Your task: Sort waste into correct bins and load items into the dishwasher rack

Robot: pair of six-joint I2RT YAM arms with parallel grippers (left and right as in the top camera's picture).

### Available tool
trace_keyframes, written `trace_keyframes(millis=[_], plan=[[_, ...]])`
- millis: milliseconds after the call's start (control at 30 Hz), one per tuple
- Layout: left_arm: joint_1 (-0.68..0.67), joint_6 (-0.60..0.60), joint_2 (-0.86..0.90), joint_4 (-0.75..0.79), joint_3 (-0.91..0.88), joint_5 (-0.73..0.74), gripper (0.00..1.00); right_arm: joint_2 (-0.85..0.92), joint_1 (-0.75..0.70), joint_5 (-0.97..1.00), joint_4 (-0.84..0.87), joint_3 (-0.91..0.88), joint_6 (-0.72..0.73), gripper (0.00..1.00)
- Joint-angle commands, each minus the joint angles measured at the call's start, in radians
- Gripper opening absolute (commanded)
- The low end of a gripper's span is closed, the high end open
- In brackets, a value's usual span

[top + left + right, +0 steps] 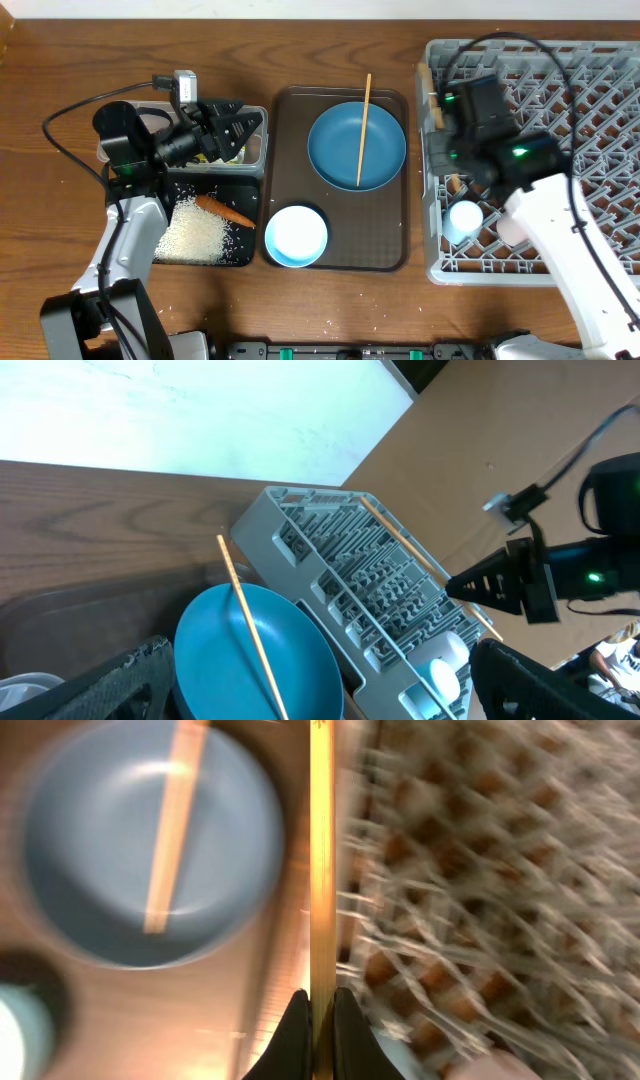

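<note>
My right gripper [321, 1010] is shut on a wooden chopstick [321, 870], held along the left rim of the grey dishwasher rack [560, 110]. In the overhead view that gripper [440, 120] is mostly hidden under its wrist. A second chopstick [364, 125] lies across the blue plate [345, 155] on the brown tray [385, 255], with the pale blue bowl [296, 236] in front of it. A light blue cup [462, 220] and a pinkish-white cup [508, 232] sit in the rack. My left gripper [235, 130] hangs open and empty over the clear tub [255, 150].
The black tray [245, 195] holds white rice [195, 235] and an orange carrot [225, 210]. A few rice grains [165, 290] lie on the table in front of it. The left arm covers most of the tub. The right arm crosses the rack's front half.
</note>
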Motion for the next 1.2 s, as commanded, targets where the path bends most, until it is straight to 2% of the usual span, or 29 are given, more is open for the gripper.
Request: trace_keyframes(millis=[0,233,667,700,767,800,833,1000,1167], plan=[[0.001,-0.009,-0.016,0.004,-0.001,0.020,0.96,0.016,-0.080,0.053,-0.024,-0.003,0.014,0.01],[0.001,-0.008,-0.016,0.004,-0.001,0.020,0.96,0.063,-0.175,0.053,-0.024,-0.020,0.013,0.02],[0.001,-0.009,-0.016,0.004,-0.001,0.020,0.96,0.216,-0.187,0.054,0.034,-0.020,-0.035,0.01],[0.001,-0.009,-0.016,0.004,-0.001,0.020,0.96,0.223,-0.187,0.054,0.038,-0.020,-0.036,0.08],[0.001,-0.008,-0.016,0.004,-0.001,0.019,0.96,0.236,-0.187,0.054,0.040,-0.020,-0.035,0.40],[0.001,-0.008,-0.016,0.004,-0.001,0.020,0.96,0.238,-0.187,0.054,0.040,-0.020,-0.035,0.46],[0.001,-0.009,-0.016,0.004,-0.001,0.020,0.96,0.238,-0.187,0.054,0.041,-0.020,-0.035,0.49],[0.001,-0.009,-0.016,0.004,-0.001,0.019,0.96,0.211,-0.177,0.038,0.027,-0.005,-0.035,0.52],[0.001,-0.008,-0.016,0.004,-0.001,0.020,0.96,0.124,-0.135,0.013,0.030,0.031,-0.034,0.52]])
